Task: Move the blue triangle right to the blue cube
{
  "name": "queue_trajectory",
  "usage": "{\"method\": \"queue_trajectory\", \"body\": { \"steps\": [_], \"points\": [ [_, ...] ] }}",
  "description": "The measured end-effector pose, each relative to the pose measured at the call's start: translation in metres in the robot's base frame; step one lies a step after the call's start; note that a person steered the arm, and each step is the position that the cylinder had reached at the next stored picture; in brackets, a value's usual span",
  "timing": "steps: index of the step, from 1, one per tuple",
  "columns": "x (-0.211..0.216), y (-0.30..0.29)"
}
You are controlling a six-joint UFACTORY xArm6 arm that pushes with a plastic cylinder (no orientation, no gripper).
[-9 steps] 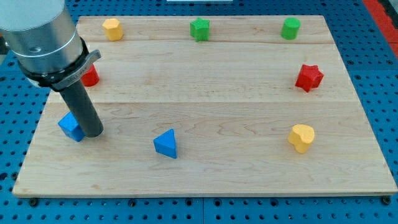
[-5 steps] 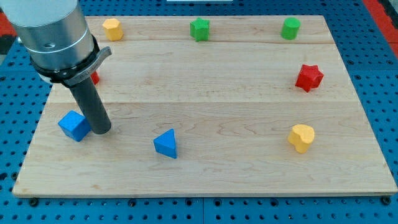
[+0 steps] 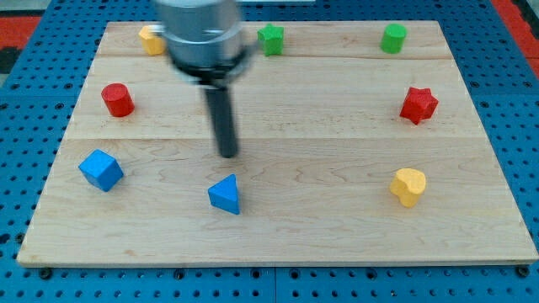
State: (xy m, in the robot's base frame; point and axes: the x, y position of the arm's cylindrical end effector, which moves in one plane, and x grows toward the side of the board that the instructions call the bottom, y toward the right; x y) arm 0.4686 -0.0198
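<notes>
The board (image 3: 286, 101) is lying flat, filling most of the view, and the arm (image 3: 200, 34), blurred, is hanging over its upper left part. The rod is ending in my tip (image 3: 228, 154), which is carrying no jaws, so it is grasping nothing and touching no block.

The blue triangle (image 3: 225, 194) is sitting just below my tip, near it but apart. The blue cube (image 3: 101, 170) is lying well to the view's left of my tip and slightly lower, well apart from the triangle. The red cylinder (image 3: 118, 99) is standing up and left of my tip. The yellow block (image 3: 150, 39) is sitting farther up-left, partly hidden behind the arm. The green star (image 3: 270, 39) is lying above my tip, slightly right. The green cylinder (image 3: 392, 38) is sitting far up-right. The red star (image 3: 418, 104) is lying far right, slightly higher. The yellow heart (image 3: 408, 185) is lying far right, slightly lower.
</notes>
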Motion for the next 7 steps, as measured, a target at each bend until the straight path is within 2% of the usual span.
{"method": "queue_trajectory", "body": {
  "steps": [1, 2, 3, 4, 5, 6, 7],
  "points": [
    [0.071, 0.030],
    [0.077, -0.026],
    [0.067, -0.131],
    [0.061, -0.110],
    [0.060, -0.021],
    [0.069, 0.003],
    [0.098, 0.009]
  ]
}}
